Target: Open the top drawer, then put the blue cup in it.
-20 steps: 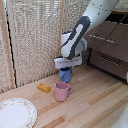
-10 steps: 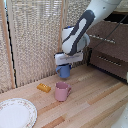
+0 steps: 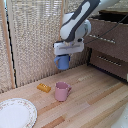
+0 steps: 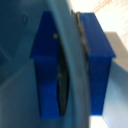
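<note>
The blue cup hangs in the air above the wooden table, with my gripper shut on its rim from above. In the wrist view the blue fingers clamp the cup's wall between them, and the cup's inside fills one side of the picture. On the exterior view's right stands the dark-brown top drawer with its silver bar handle, apart from the cup. Whether that drawer is pulled out, I cannot tell.
A pink mug stands on the table below the cup. A small orange block lies beside the mug, and a white plate is at the near left. The lower drawer sits under the top one. A reed blind backs the scene.
The gripper has risen with the blue cup in it, and the cup now hangs higher above the table. The mug, block and plate have not moved.
</note>
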